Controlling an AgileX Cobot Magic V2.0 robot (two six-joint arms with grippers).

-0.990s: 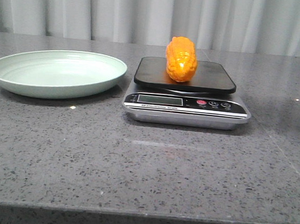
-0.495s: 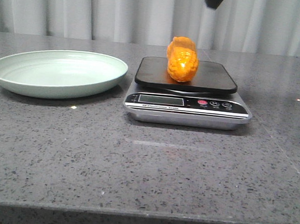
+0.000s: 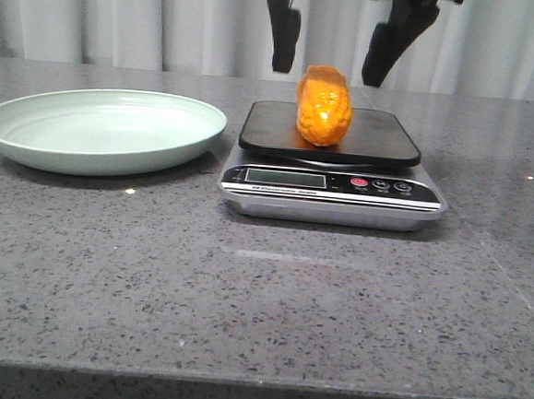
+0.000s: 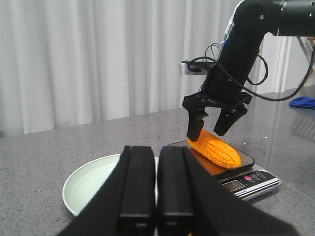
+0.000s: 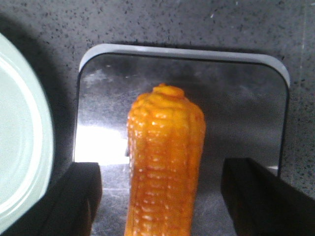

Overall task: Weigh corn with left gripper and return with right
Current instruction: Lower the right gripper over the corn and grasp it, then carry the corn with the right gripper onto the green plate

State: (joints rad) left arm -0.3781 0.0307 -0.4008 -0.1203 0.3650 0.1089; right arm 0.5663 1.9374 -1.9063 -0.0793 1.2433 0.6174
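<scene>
The orange-yellow corn (image 3: 323,107) lies on the black platform of the kitchen scale (image 3: 387,144), lengthwise toward the camera. My right gripper (image 3: 328,73) hangs open just above it, one finger on each side and neither touching. The right wrist view shows the corn (image 5: 165,162) between the two spread fingers (image 5: 81,196). The left wrist view shows the right gripper (image 4: 206,134) over the corn (image 4: 215,150). My left gripper (image 4: 157,152) is shut and empty, held off to the left above the plate side. It is out of the front view.
A pale green plate (image 3: 101,131) sits empty on the grey stone table left of the scale; it also shows in the left wrist view (image 4: 93,182) and the right wrist view (image 5: 19,162). White curtains hang behind the table.
The right gripper has come down from above the front view's top edge to straddle the corn. The corn, scale and plate have not moved.
</scene>
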